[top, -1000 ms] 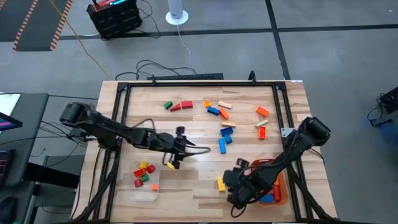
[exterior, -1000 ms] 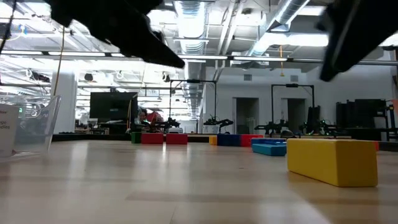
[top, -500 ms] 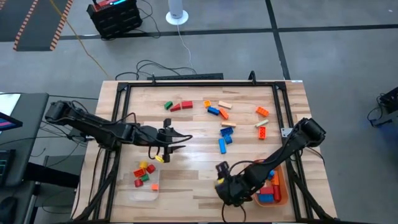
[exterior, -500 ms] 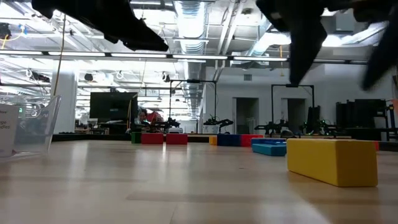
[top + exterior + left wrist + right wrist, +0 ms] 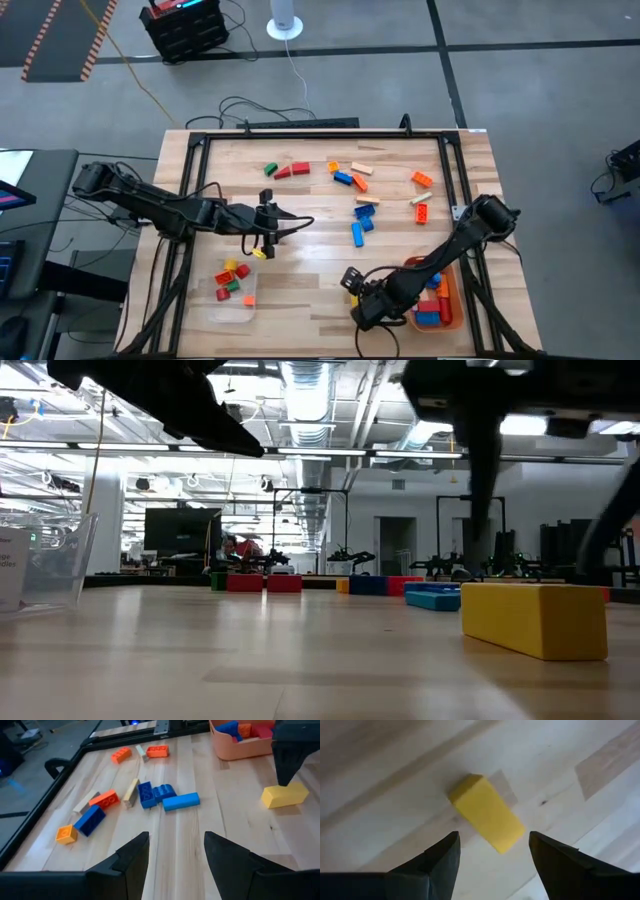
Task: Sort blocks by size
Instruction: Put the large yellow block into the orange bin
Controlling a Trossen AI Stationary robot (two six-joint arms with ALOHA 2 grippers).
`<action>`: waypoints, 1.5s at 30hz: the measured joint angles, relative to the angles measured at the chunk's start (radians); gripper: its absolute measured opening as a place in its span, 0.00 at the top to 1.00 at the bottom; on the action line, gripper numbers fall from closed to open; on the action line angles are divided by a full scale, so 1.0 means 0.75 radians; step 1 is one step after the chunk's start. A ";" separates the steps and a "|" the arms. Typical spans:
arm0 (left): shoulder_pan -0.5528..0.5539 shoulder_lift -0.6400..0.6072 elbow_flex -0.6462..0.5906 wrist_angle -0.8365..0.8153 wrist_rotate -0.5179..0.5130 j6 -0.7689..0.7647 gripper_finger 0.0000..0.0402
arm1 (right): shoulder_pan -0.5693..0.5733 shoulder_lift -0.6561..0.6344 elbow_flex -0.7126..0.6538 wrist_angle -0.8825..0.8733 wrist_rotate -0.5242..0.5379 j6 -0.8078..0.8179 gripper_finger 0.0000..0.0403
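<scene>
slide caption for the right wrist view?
Open right end effector poised above a long yellow block lying on the wooden table.

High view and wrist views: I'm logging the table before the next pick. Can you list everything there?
Yellow bar block: one, yellow, on the table beside the orange tray.
Loose blocks: about fourteen, red, green, blue, orange and tan, across the table's middle and far part.
Clear tray: one, see-through, low left in the high view, holding small blocks in red, yellow, green and orange.
Orange tray: one, orange, low right, holding blue and orange blocks.
Table: one, pale wood, dark frame.
Left gripper: fingers open, above the table left of centre.
Right gripper: fingers open, over the yellow bar block.
</scene>
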State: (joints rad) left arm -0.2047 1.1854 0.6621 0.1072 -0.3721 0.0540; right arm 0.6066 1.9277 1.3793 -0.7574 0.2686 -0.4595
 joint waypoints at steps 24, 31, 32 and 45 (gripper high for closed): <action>0.000 0.000 0.001 -0.100 -0.004 -0.024 0.54 | -0.095 0.098 0.004 0.094 -0.158 -0.278 0.47; -0.001 0.000 0.001 -0.119 -0.003 -0.028 0.54 | -0.126 0.096 0.007 0.057 -0.230 -0.157 0.61; -0.001 0.000 0.001 -0.128 -0.004 -0.029 0.54 | -0.126 0.096 0.007 0.050 -0.229 -0.138 0.62; -0.001 0.000 0.001 -0.137 -0.009 -0.053 0.54 | -0.205 0.053 0.002 -0.206 -0.256 0.285 0.60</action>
State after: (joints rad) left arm -0.2050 1.1854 0.6628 0.0047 -0.3786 0.0143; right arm 0.4530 1.9672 1.3806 -0.9117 0.0765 -0.2459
